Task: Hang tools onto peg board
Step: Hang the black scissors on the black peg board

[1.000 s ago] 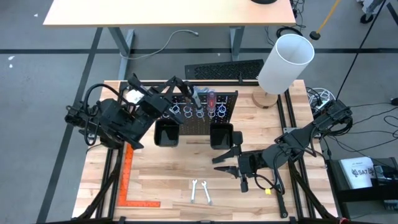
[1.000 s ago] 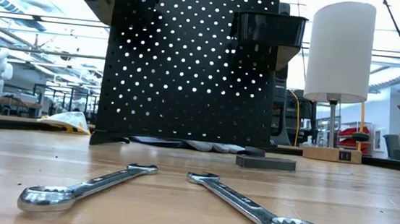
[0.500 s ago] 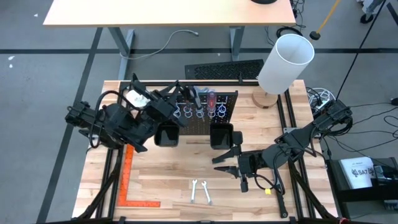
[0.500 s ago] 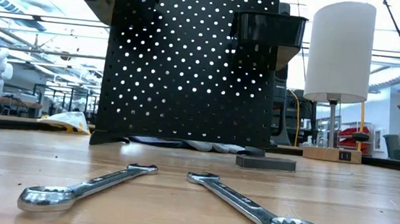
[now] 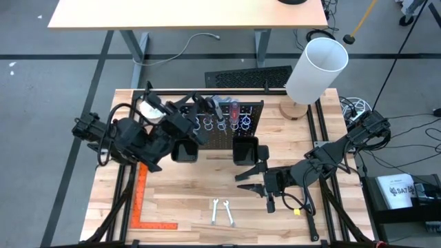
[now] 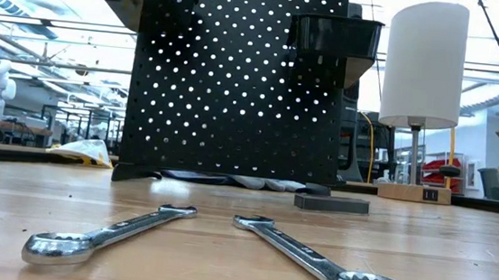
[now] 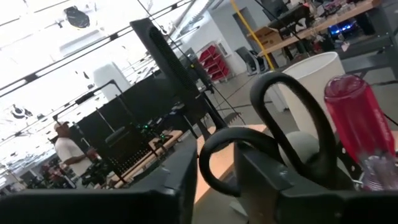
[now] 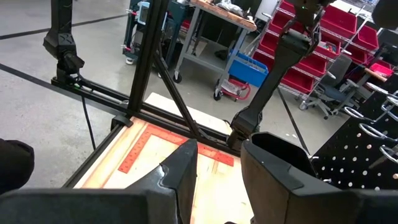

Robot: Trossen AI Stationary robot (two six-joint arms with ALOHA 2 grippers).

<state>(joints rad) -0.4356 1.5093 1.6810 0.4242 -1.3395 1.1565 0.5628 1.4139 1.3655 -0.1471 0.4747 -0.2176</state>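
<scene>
The black peg board (image 5: pixel 220 138) stands upright at the table's far middle and fills the low view (image 6: pixel 236 84). The black-handled scissors (image 5: pixel 216 105) hang in a wire ring at its top, beside a red-handled screwdriver (image 5: pixel 234 109). Two silver wrenches (image 5: pixel 214 211) (image 5: pixel 228 213) lie flat on the table near its near edge, and they also show in the low view (image 6: pixel 105 236) (image 6: pixel 311 259). My left gripper (image 5: pixel 202 105) is open just left of the scissors. In its wrist view (image 7: pixel 217 180), the scissors' handle loops (image 7: pixel 292 118) and the screwdriver's handle (image 7: pixel 351 118) stand close ahead. My right gripper (image 5: pixel 249 177) is open and empty, in front of the board's right bin.
Two black square bins (image 5: pixel 185 148) (image 5: pixel 245 150) hang on the board's front. A white lamp (image 5: pixel 313 69) stands at the far right. An orange square ruler (image 5: pixel 141 200) lies at the near left. A small dark block (image 6: pixel 331 202) lies at the board's foot.
My left gripper has opened and moved down slightly, staying close by the scissors. It has lowered the scissors into their ring and let go of them. My right arm and the wrenches have kept still.
</scene>
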